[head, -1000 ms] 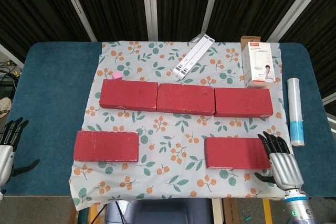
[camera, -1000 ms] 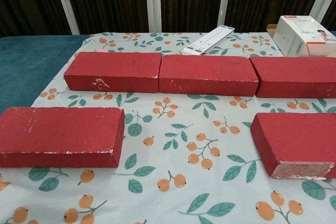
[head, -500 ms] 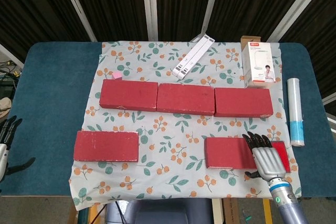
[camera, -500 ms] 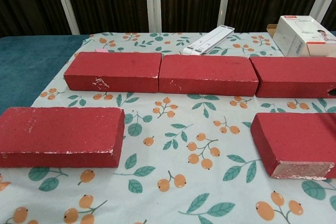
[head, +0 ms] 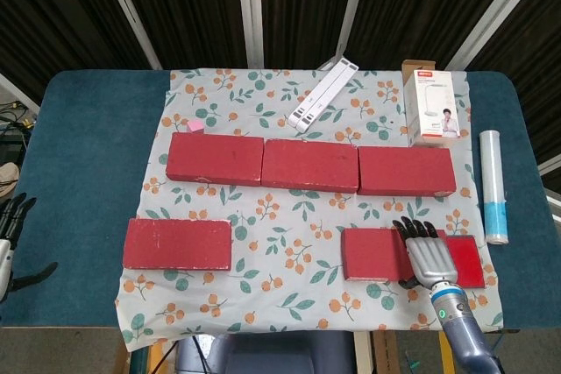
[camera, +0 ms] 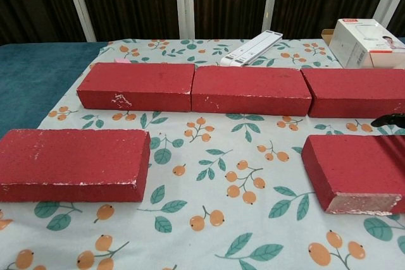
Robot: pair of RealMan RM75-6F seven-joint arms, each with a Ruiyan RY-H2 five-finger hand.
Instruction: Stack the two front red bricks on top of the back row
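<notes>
Three red bricks form the back row: left point(head: 215, 159), middle point(head: 309, 165), right point(head: 406, 171); the chest view shows them too point(camera: 136, 85) point(camera: 251, 90) point(camera: 354, 92). The front left brick point(head: 177, 243) point(camera: 73, 163) lies alone on the floral cloth. My right hand point(head: 428, 256) lies palm down over the right part of the front right brick point(head: 372, 254) point(camera: 354, 172), fingers stretched and apart, gripping nothing. Only dark fingertips point(camera: 389, 120) of it show in the chest view. My left hand point(head: 9, 238) hangs at the table's left edge, fingers spread and empty.
A white slotted bar point(head: 323, 94) and a lamp box point(head: 429, 104) lie behind the back row. A small pink cube point(head: 195, 126) sits by the left back brick. A white and blue tube point(head: 493, 186) lies on the blue table point(head: 96, 146) at the right.
My right hand has moved left from beside the front right brick to lie over its top. The left hand has barely moved at the left edge.
</notes>
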